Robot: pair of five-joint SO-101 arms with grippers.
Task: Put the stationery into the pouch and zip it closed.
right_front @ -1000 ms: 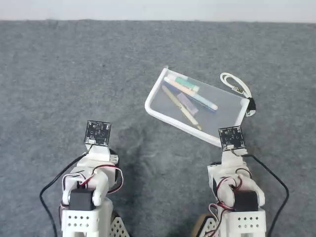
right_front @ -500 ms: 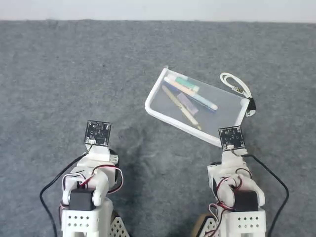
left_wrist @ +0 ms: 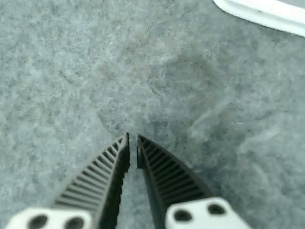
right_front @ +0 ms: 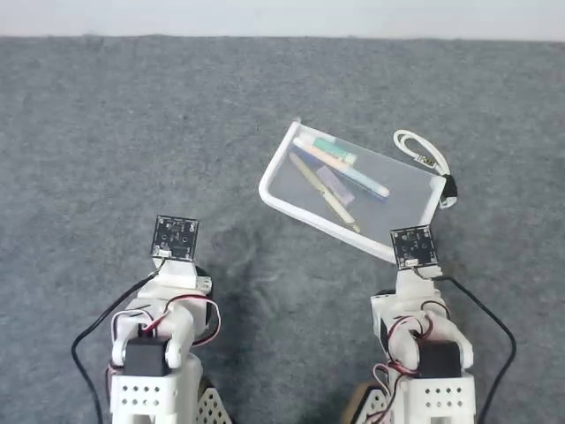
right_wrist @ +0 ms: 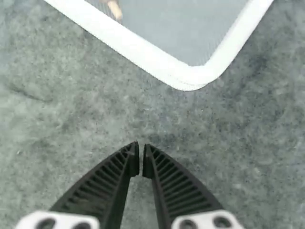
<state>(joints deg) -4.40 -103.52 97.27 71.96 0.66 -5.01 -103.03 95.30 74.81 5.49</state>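
Observation:
A clear pouch (right_front: 402, 190) with a white border lies flat on the grey mat, right of centre, holding several pens and pencils (right_front: 338, 168). Its white cord and dark zip pull (right_front: 448, 188) sit at its far right corner. My right gripper (right_wrist: 140, 160) is shut with nothing in it, hovering over the mat just short of the pouch's near corner (right_wrist: 190, 81). My left gripper (left_wrist: 133, 153) is shut and empty over bare mat, with a strip of the pouch's border (left_wrist: 267, 12) farther off. In the high view both arms (right_front: 174, 291) (right_front: 415, 291) rest near the front edge.
The grey felt mat (right_front: 132, 132) covers the whole table. A white cord loop (right_front: 415, 146) lies beyond the pouch at the right. Open mat stretches to the left and front of the pouch.

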